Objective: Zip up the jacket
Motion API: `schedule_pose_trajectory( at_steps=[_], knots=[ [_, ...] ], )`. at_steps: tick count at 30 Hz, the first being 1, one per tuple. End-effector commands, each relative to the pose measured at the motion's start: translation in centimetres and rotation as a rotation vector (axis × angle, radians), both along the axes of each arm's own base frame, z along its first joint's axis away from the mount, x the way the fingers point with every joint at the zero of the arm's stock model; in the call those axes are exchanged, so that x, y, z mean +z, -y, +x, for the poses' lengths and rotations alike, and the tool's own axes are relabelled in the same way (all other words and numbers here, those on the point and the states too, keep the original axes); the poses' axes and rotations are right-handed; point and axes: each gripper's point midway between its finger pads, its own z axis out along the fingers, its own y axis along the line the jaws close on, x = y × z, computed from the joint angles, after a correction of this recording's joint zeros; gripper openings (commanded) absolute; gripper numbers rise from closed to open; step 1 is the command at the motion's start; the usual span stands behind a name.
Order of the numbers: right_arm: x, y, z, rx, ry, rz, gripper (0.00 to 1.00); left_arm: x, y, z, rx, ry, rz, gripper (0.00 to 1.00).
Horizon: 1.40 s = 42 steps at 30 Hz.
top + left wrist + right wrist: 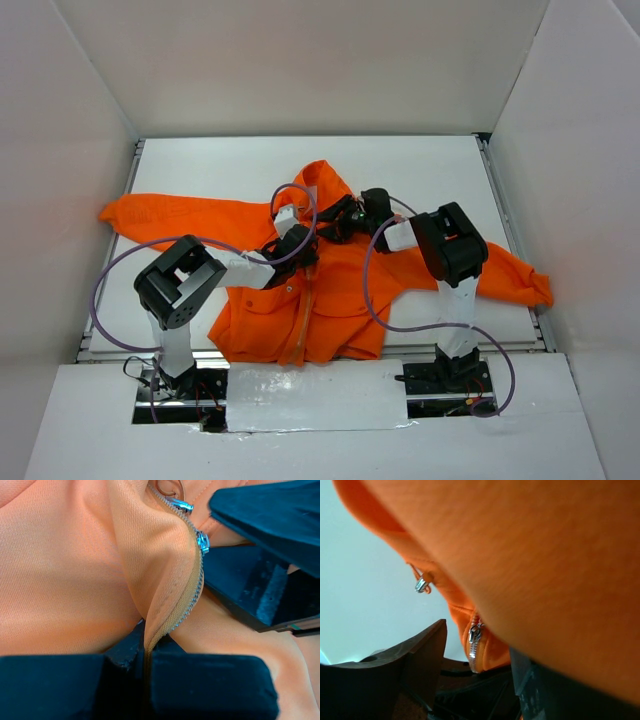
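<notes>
The orange jacket [330, 290] lies spread on the white table, its pale zipper [300, 322] running down the front. My left gripper [297, 245] is at the jacket's chest and is shut on the zipper edge [172, 617], which rises in a fold from the pinch [145, 647]. The silver zipper slider [202, 541] sits just above the fold, with a pull tab [180, 504] beyond it. My right gripper [347, 218] is near the collar with its jaws apart. The slider [474, 636] hangs between its fingers [422, 655], and orange cloth covers the upper right of its view.
The table [200, 170] is walled by white panels on three sides. The jacket's sleeves reach out to the left [150, 212] and right [520, 280]. Purple cables [105, 300] loop off both arms. A white strip [315, 395] covers the near edge.
</notes>
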Motion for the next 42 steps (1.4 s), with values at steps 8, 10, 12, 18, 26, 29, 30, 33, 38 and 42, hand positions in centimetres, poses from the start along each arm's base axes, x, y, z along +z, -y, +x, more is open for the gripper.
schedule_pose_trajectory(
  at_steps=[8, 10, 12, 18, 26, 29, 30, 33, 38, 42],
  knots=[
    [0.7, -1.0, 2.0, -0.033, 0.013, 0.043, 0.48, -7.7, -3.1, -7.3, -0.115, -0.293, 0.182, 0.00],
    [0.7, -1.1, 2.2, -0.033, 0.008, 0.044, 0.44, -7.6, -3.1, -7.2, -0.115, -0.290, 0.181, 0.00],
    [0.8, -1.2, 2.6, -0.038, 0.013, 0.048, 0.41, -7.6, -3.0, -7.2, -0.121, -0.289, 0.179, 0.00],
    [1.2, -1.3, 3.2, -0.043, 0.022, 0.048, 0.29, -7.7, -3.0, -7.2, -0.124, -0.289, 0.180, 0.00],
    [1.7, -1.3, 3.4, -0.040, 0.041, 0.053, 0.09, -7.7, -3.1, -7.2, -0.126, -0.289, 0.187, 0.00],
    [1.8, -1.4, 3.2, -0.036, 0.040, 0.056, 0.00, -7.8, -3.2, -7.3, -0.127, -0.290, 0.191, 0.00],
    [1.7, -1.4, 3.1, -0.033, 0.041, 0.056, 0.00, -7.9, -3.2, -7.3, -0.126, -0.292, 0.192, 0.00],
    [2.0, -1.4, 2.8, -0.024, 0.047, 0.062, 0.00, -7.9, -3.2, -7.3, -0.126, -0.293, 0.193, 0.00],
    [4.1, -1.6, 2.9, 0.007, 0.159, 0.085, 0.00, -7.6, -3.0, -7.2, -0.139, -0.288, 0.195, 0.00],
    [7.3, -1.9, 3.1, 0.044, 0.352, 0.096, 0.00, -6.8, -2.9, -7.2, -0.152, -0.277, 0.193, 0.00]
  ],
)
